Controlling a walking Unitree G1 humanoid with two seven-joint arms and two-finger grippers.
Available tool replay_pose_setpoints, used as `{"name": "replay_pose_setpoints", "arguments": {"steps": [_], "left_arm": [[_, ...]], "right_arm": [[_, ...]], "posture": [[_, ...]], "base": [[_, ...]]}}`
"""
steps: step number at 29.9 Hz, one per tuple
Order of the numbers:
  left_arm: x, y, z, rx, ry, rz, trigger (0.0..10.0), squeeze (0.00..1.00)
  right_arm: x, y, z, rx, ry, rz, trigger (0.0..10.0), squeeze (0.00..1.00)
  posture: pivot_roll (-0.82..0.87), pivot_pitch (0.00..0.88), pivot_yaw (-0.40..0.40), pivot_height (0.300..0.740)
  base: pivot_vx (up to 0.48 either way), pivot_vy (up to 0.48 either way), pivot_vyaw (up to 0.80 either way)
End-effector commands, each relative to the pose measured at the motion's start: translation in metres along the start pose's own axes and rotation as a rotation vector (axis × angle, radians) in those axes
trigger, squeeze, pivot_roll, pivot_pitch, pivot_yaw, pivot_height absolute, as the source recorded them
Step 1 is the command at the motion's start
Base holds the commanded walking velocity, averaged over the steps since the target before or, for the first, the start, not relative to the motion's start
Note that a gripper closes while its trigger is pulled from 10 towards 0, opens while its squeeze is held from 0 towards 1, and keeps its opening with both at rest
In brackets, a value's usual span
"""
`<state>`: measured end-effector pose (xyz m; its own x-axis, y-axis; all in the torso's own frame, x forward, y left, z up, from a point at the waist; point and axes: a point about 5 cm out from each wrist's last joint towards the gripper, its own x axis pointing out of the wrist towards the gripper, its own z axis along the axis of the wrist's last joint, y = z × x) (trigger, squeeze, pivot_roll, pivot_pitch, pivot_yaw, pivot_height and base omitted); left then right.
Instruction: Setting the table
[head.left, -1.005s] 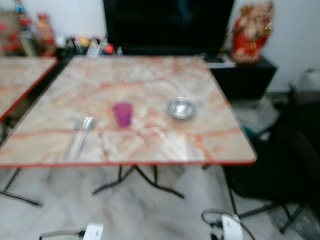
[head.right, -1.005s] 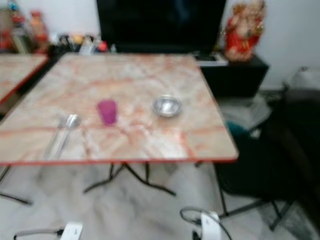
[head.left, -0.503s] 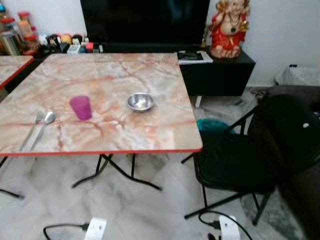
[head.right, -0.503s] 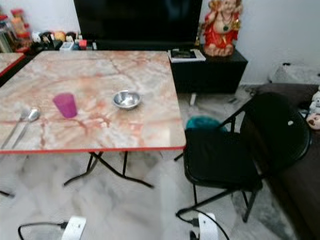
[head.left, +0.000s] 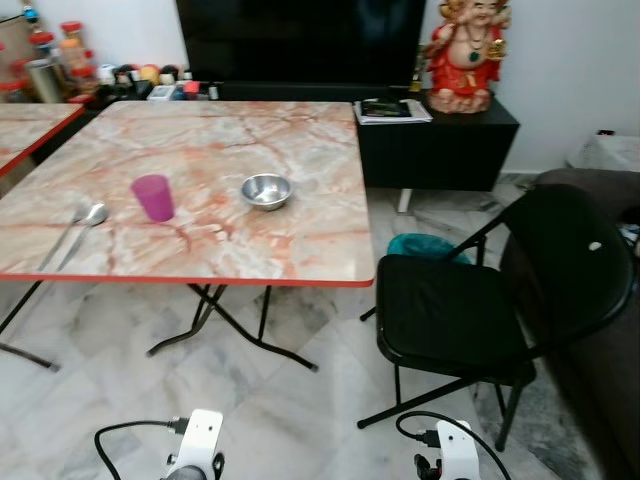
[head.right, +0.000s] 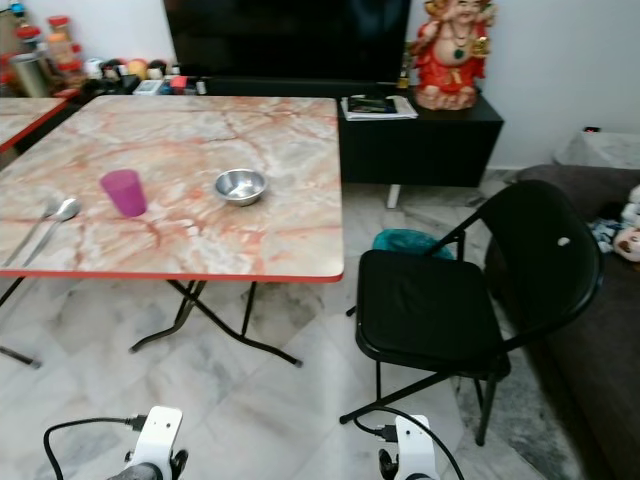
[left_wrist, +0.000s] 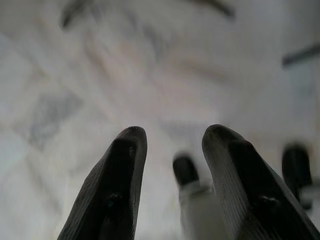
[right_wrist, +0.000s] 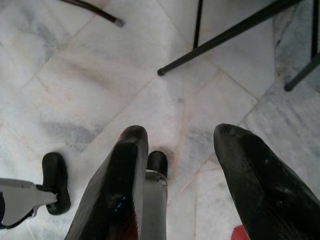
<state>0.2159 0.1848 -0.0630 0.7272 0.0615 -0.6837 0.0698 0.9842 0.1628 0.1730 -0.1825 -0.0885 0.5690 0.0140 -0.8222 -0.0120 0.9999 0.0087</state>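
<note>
A marble-patterned table (head.left: 300, 250) with a red edge stands ahead on my left. On it are a purple cup (head.left: 153, 197), a small steel bowl (head.left: 266, 190) to the cup's right, and a fork and a spoon near the left side. Both arms hang low over the floor. My left gripper (left_wrist: 170, 145) is open with nothing between its fingers. My right gripper (right_wrist: 177, 145) is open too, over the marble tiles.
A black folding chair (head.left: 470, 310) stands to the right of the table, with a dark sofa (head.left: 610, 350) beyond it. A black TV cabinet (head.left: 440, 140) with a red statue (head.left: 468, 50) stands behind. A second table (head.left: 30, 125) is at the far left.
The camera has moved: the view has drawn back and steadied, so the chair sits fuller in frame. Nothing on the table has moved.
</note>
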Motion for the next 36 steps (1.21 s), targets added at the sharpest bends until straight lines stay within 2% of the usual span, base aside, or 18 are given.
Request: {"name": "replay_pose_setpoints", "arguments": {"steps": [1, 3, 6, 7, 11, 13, 14, 16, 17, 18, 20, 23, 27, 29, 36], "left_arm": [[0.004, 0.003, 0.022, -0.025, -0.1, 0.036, 10.0, 0.0], [0.004, 0.009, 0.049, -0.052, -0.253, 0.092, 10.0, 0.0], [0.003, 0.009, 0.071, -0.056, -0.373, 0.095, 10.0, 0.0], [0.0, 0.008, 0.09, -0.053, -0.469, 0.099, 10.0, 0.0], [-0.001, 0.008, 0.095, -0.052, -0.504, 0.102, 10.0, 0.0], [-0.012, 0.009, 0.122, -0.082, -0.671, 0.119, 10.0, 0.0], [-0.022, 0.009, 0.139, -0.095, -0.786, 0.131, 10.0, 0.0], [-0.024, 0.008, 0.141, -0.095, -0.805, 0.132, 10.0, 0.0], [-0.029, 0.006, 0.146, -0.1, -0.85, 0.13, 10.0, 0.0], [-0.029, 0.006, 0.146, -0.1, -0.85, 0.13, 10.0, 0.0], [-0.038, 0.002, 0.154, -0.106, -0.923, 0.134, 10.0, 0.0], [-0.045, -0.001, 0.161, -0.106, -0.977, 0.134, 10.0, 0.0], [-0.048, -0.002, 0.173, -0.124, -0.997, 0.126, 10.0, 0.0], [-0.045, 0.005, 0.193, -0.168, -1.004, 0.15, 10.0, 0.0], [-0.044, 0.022, 0.218, -0.194, -1.029, 0.2, 10.0, 0.0]], "right_arm": [[0.0, -0.001, 0.002, -0.011, -0.001, -0.001, 10.0, 0.0], [0.0, -0.002, 0.002, -0.012, 0.0, -0.001, 10.0, 0.0], [0.0, -0.001, 0.001, -0.016, 0.002, 0.001, 10.0, 0.0], [0.0, -0.001, 0.0, -0.019, 0.005, 0.003, 10.0, 0.0], [0.0, -0.001, 0.0, -0.02, 0.006, 0.003, 10.0, 0.0], [0.0, 0.0, 0.0, -0.022, 0.008, 0.006, 10.0, 0.0], [0.0, 0.0, -0.001, -0.024, 0.008, 0.007, 10.0, 0.0], [0.0, 0.0, -0.001, -0.023, 0.008, 0.008, 10.0, 0.0], [0.0, 0.0, 0.0, -0.023, 0.007, 0.008, 10.0, 0.0], [0.0, 0.0, 0.0, -0.023, 0.007, 0.008, 10.0, 0.0], [0.0, 0.001, 0.0, -0.023, 0.006, 0.011, 10.0, 0.0], [0.0, 0.001, 0.0, -0.024, 0.004, 0.012, 10.0, 0.0], [0.0, 0.002, 0.001, -0.028, 0.003, 0.016, 10.0, 0.0], [0.001, 0.002, 0.006, -0.017, -0.01, 0.014, 10.0, 0.0], [0.001, 0.001, 0.006, -0.011, -0.01, 0.006, 10.0, 0.0]], "posture": [[-0.07, 0.0, -0.03, 0.74], [-0.07, 0.0, -0.032, 0.74], [-0.06, 0.0, -0.034, 0.74], [-0.06, 0.0, -0.035, 0.74], [-0.06, 0.0, -0.035, 0.74], [-0.05, 0.0, -0.035, 0.74], [-0.06, 0.0, -0.033, 0.74], [-0.06, 0.0, -0.033, 0.74], [-0.06, 0.0, -0.032, 0.74], [-0.06, 0.0, -0.032, 0.74], [-0.05, 0.0, -0.035, 0.74], [-0.05, 0.0, -0.035, 0.74], [-0.04, 0.0, -0.039, 0.74], [-0.04, 0.0, -0.047, 0.74], [-0.05, 0.0, -0.049, 0.74]], "base": [[0.0, 0.0, 0.0], [0.0, 0.0, 0.0], [0.0, 0.0, 0.0], [0.0, 0.0, 0.0], [0.0, 0.0, 0.0], [0.0, 0.0, 0.0], [0.0, 0.0, 0.0], [0.0, 0.0, 0.0], [0.0, 0.0, 0.0], [0.0, 0.0, 0.0], [0.0, 0.0, 0.0], [0.0, 0.0, 0.0], [0.0, 0.0, 0.0], [0.137, 0.0, 0.0], [0.303, 0.0, 0.0]]}}
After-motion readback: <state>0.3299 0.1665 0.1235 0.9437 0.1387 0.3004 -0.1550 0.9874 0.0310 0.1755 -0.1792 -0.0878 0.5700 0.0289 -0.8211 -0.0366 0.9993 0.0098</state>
